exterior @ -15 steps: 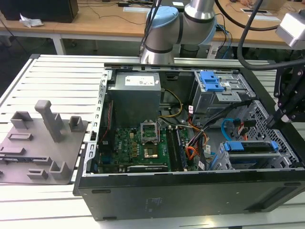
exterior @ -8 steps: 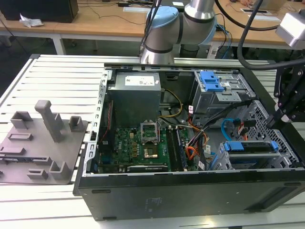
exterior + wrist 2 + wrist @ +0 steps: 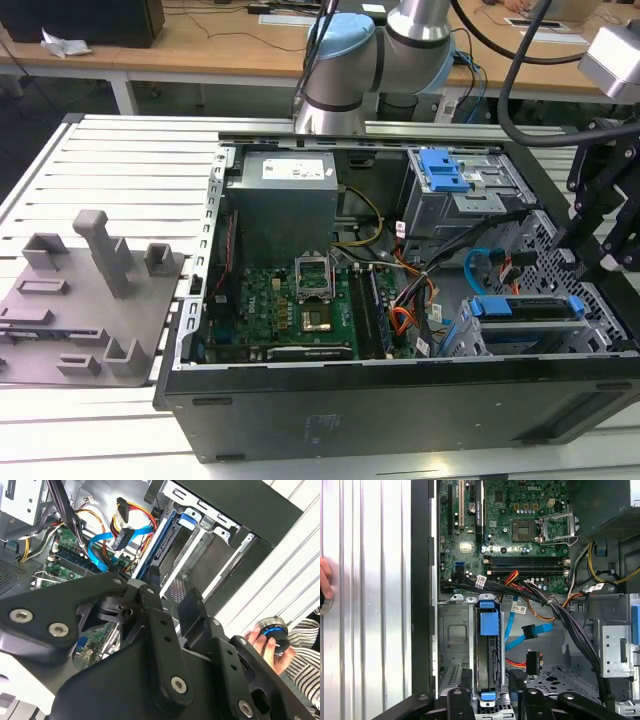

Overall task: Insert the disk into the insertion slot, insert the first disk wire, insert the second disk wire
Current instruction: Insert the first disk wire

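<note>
The gripper (image 3: pixel 491 676) hangs right over the drive cage, and its fingers (image 3: pixel 466 680) are apart, one on each side of the near end of the disk (image 3: pixel 487 657). Whether they touch the blue carrier, the first wrist view cannot say. The disk sits seated in the insertion slot (image 3: pixel 454 635), blue tabs showing at both ends, dark body between grey walls. In the exterior view that puts it at four o'clock inside the open computer case (image 3: pixel 400 410).

Just beside the disk, the second disk wire (image 3: pixel 520 639) curls in a light-blue loop, its plug clear of the drive. The first disk wire (image 3: pixel 532 662), with orange and red strands and a black plug, hangs near it, also apart from the disk. In the exterior view the blue loop sits at eleven o'clock from the disk, and the green motherboard (image 3: pixel 285 300) lies at nine o'clock from it.

Out beyond the case, the arm (image 3: pixel 380 50) rises at twelve o'clock. A grey fixture tray (image 3: pixel 90 300) rests on the slotted table (image 3: pixel 120 170) at nine o'clock. In the second wrist view a person's hand (image 3: pixel 262 645) grips a round knob (image 3: pixel 274 630) with a blue ring, a striped sleeve (image 3: pixel 305 655) behind it.
</note>
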`<state>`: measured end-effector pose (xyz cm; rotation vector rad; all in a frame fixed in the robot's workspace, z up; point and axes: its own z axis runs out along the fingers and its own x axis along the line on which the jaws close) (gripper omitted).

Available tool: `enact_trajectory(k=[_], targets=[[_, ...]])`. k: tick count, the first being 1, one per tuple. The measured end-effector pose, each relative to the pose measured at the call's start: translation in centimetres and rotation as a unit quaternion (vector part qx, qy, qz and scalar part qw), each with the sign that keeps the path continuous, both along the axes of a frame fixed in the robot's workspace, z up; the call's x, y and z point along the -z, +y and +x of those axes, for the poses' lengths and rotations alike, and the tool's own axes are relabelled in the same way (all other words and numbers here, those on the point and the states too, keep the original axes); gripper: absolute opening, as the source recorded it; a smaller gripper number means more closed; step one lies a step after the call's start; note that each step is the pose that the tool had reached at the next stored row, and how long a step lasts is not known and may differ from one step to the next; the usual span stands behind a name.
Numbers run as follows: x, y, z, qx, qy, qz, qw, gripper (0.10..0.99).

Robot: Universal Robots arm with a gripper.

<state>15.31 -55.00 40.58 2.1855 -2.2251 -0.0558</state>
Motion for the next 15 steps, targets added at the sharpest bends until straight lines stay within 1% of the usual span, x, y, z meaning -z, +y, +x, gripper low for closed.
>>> enact_trajectory(k=[1,2,3,5,9,10,12,13,15], targets=[[-0.01,0.04,0.00,0.000,0.0000,-0.0001,1.0000,0.420],[-0.01,0.21,0.00,0.000,0.0000,-0.0001,1.0000,0.420],[-0.01,0.49,0.00,0.000,0.0000,-0.0001,1.0000,0.420],[0.00,1.32,0.00,0.000,0.0000,0.0000,1.0000,0.420],[0.00,2.32,0.00,0.000,0.0000,0.0000,1.0000,0.420],[0.00,2.74,0.00,0.000,0.0000,0.0000,1.0000,0.420],[0.00,3.30,0.00,0.000,0.0000,0.0000,1.0000,0.420],[0.01,3.55,0.00,0.000,0.0000,0.0000,1.0000,0.420],[0.01,3.87,0.00,0.000,0.0000,0.0000,1.0000,0.420]])
